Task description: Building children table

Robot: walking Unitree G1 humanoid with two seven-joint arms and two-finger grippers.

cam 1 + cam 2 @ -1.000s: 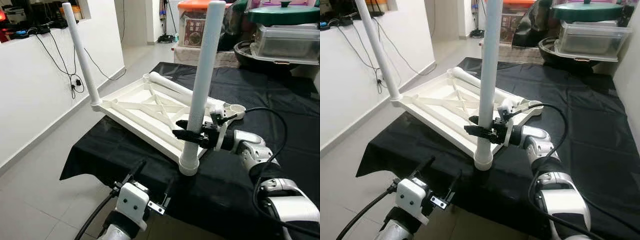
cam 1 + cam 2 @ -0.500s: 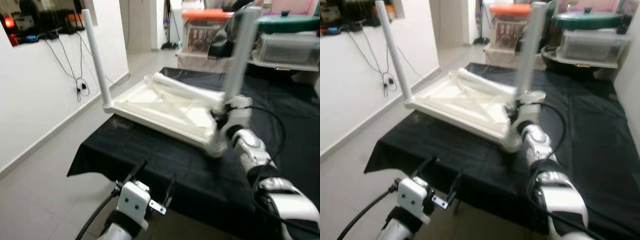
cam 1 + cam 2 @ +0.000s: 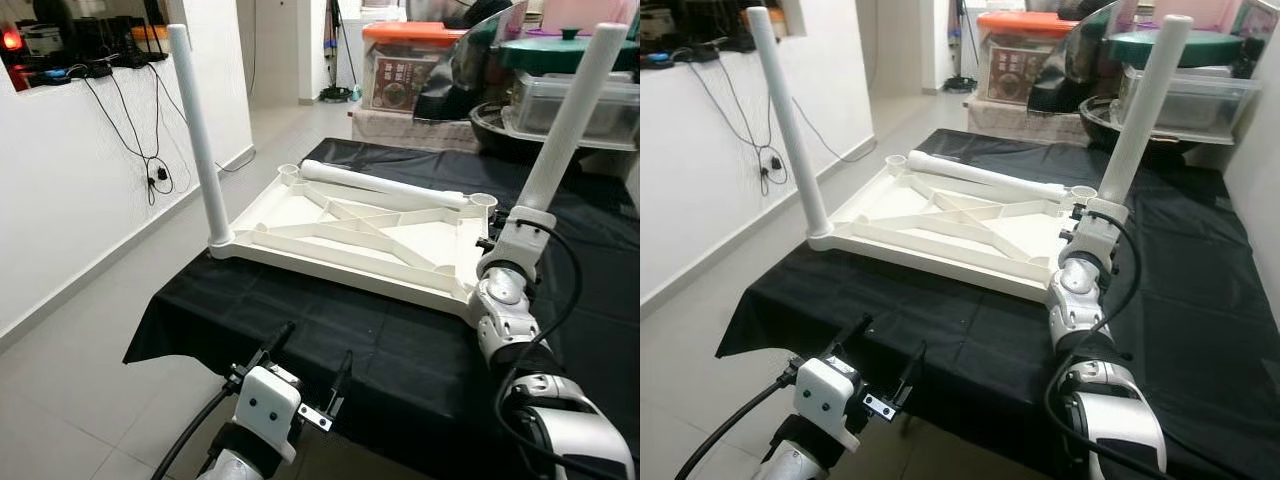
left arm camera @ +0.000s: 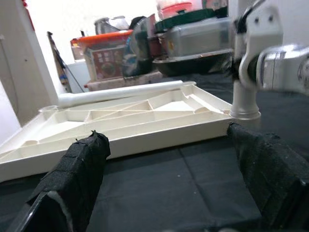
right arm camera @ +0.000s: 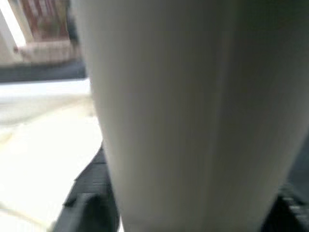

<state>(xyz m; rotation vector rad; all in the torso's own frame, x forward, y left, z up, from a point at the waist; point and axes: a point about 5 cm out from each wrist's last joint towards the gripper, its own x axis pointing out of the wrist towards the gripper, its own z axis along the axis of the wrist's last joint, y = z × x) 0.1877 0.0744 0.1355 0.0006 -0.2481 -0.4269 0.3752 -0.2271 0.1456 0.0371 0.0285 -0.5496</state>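
Right pincer [image 3: 497,250] sits at the base of the near-right table leg [image 3: 568,118], at the corner of the upturned white tabletop [image 3: 355,235] nearest the robot's right arm; its wrist view has the leg's white tube pressed close between dark fingers, so it appears clamped on the leg, though the fingertips themselves are hidden behind the wrist in the head views. That leg rises from its corner socket with its long axis upright. A second leg [image 3: 200,130] stands upright at the tabletop's left corner, over the left edge of the black-clothed desk. A third leg [image 3: 385,183] lies loose along the tabletop's far edge, its long axis running left to right across the desk, between two empty corner sockets; the right arm is the nearer to it. Left pincer [image 3: 305,370] hovers low off the near edge of the desk, fingers [image 4: 77,169] spread wide and holding nothing, pointing toward the tabletop's near rim
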